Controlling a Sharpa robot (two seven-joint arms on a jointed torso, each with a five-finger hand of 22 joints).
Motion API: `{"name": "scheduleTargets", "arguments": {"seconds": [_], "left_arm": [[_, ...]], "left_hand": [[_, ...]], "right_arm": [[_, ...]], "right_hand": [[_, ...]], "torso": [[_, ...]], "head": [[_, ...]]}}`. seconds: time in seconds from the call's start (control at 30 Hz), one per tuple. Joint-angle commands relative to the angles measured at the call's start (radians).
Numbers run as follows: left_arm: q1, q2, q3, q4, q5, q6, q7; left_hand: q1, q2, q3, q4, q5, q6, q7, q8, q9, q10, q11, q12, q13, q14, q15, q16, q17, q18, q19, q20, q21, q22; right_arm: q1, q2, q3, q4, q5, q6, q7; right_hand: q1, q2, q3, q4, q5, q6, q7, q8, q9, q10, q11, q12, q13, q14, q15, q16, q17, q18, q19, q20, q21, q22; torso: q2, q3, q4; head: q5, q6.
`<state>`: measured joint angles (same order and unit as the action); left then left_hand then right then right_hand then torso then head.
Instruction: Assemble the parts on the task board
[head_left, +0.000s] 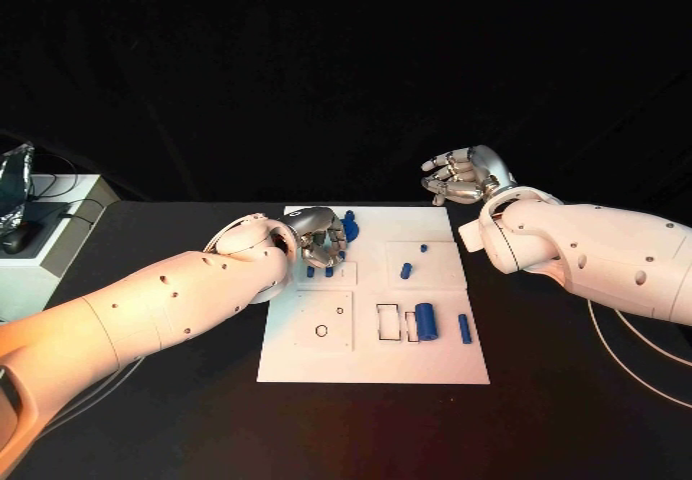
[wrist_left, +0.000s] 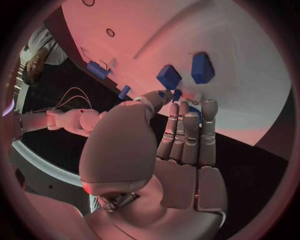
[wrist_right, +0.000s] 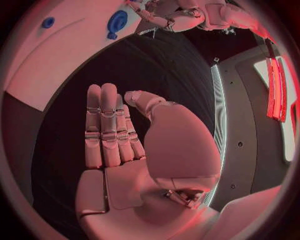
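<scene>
Fingers (wrist_left: 187, 131) of the left hand (head_left: 320, 238) drawn close together, tips down among the small blue blocks (wrist_left: 185, 73) near the far left corner of the task board (head_left: 433, 368); a blue piece seemingly at the very fingertips in the left wrist view, but cannot tell whether pinched or merely touched. Right hand (head_left: 464, 176) hanging off the board beyond its far right corner, over bare black table (head_left: 577, 400), fingers curled loosely in the head view, lying side by side and straight in its own wrist view, nothing in them. Elsewhere on the board: a blue cylinder (head_left: 427, 320) and a slimmer blue pin (head_left: 464, 328) near the right edge beside rectangular slots (head_left: 392, 322), two small blue pegs (head_left: 414, 260) toward the middle, round holes (head_left: 329, 322) in the left panel. Likely hazards from here: packed fingertips nudging the neighbouring blocks and knocking them over or out of line; a small part slipping or twisting if pinched off-centre; a loose cylinder rolling toward the board's right edge if jostled; the board itself possibly sliding on the table under sideways pressure. Crowding between thumb and blocks the probable cause of most of it. No brand, label or legible writing anywhere on board, parts or hands.
</scene>
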<state>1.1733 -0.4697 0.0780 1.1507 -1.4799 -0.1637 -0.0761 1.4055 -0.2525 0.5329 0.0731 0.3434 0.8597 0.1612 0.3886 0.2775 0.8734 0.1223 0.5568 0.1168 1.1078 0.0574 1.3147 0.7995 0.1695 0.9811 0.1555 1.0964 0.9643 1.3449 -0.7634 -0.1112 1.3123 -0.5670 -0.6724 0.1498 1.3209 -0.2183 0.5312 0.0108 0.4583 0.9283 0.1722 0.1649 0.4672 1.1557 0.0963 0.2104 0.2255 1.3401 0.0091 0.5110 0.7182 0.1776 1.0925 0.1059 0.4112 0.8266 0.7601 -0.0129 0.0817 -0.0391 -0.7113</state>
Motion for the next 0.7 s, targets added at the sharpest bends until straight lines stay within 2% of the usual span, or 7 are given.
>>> {"name": "scheduleTargets", "arguments": {"seconds": [0.03, 0.4, 0.7], "left_arm": [[0.002, 0.002, 0.0, 0.003, -0.002, -0.013, -0.005], [0.002, 0.012, 0.0, -0.001, 0.008, 0.014, -0.013], [0.002, 0.026, 0.0, -0.02, 0.009, 0.041, -0.022]], "left_hand": [[0.001, 0.008, 0.007, -0.001, -0.006, 0.007, 0.004, -0.004, -0.001, 0.009, -0.001, -0.004, -0.002, 0.012, -0.002, 0.011, 0.007, -0.009, 0.012, 0.0, 0.011, 0.007], [0.001, 0.007, 0.008, -0.002, -0.008, 0.01, 0.002, -0.007, -0.001, 0.015, -0.002, -0.004, -0.003, 0.02, -0.003, 0.019, 0.013, -0.01, 0.016, -0.001, 0.016, 0.013], [0.0, 0.009, 0.009, -0.002, -0.012, 0.015, 0.001, -0.008, -0.001, 0.017, -0.003, -0.006, -0.004, 0.023, -0.004, 0.024, 0.014, -0.01, 0.019, -0.001, 0.02, 0.016]], "right_arm": [[0.0, 0.001, 0.0, 0.002, -0.013, 0.012, 0.011], [0.0, 0.003, 0.0, 0.001, -0.014, 0.013, 0.01], [0.0, 0.006, 0.0, -0.002, -0.015, 0.014, 0.011]], "right_hand": [[-0.006, 0.0, -0.002, -0.001, -0.004, 0.003, 0.006, -0.004, -0.001, 0.008, 0.0, -0.007, -0.001, 0.006, 0.0, -0.007, 0.002, 0.002, -0.006, 0.001, 0.003, 0.001], [-0.006, 0.0, -0.002, -0.001, -0.004, 0.003, 0.006, -0.004, -0.001, 0.008, 0.0, -0.007, -0.001, 0.006, 0.0, -0.007, 0.002, 0.002, -0.006, 0.001, 0.003, 0.001], [-0.008, 0.001, -0.002, 0.0, -0.003, 0.003, 0.007, -0.006, -0.002, 0.009, 0.0, -0.01, -0.004, 0.007, 0.001, -0.009, 0.003, 0.002, -0.006, 0.001, 0.002, 0.0]], "torso": [[0.0, 0.0, 0.0001], [0.0, -0.0008, 0.0004], [0.0, 0.0003, 0.0004]], "head": [[0.0, -0.002], [-0.001, -0.005], [-0.002, -0.007]]}}
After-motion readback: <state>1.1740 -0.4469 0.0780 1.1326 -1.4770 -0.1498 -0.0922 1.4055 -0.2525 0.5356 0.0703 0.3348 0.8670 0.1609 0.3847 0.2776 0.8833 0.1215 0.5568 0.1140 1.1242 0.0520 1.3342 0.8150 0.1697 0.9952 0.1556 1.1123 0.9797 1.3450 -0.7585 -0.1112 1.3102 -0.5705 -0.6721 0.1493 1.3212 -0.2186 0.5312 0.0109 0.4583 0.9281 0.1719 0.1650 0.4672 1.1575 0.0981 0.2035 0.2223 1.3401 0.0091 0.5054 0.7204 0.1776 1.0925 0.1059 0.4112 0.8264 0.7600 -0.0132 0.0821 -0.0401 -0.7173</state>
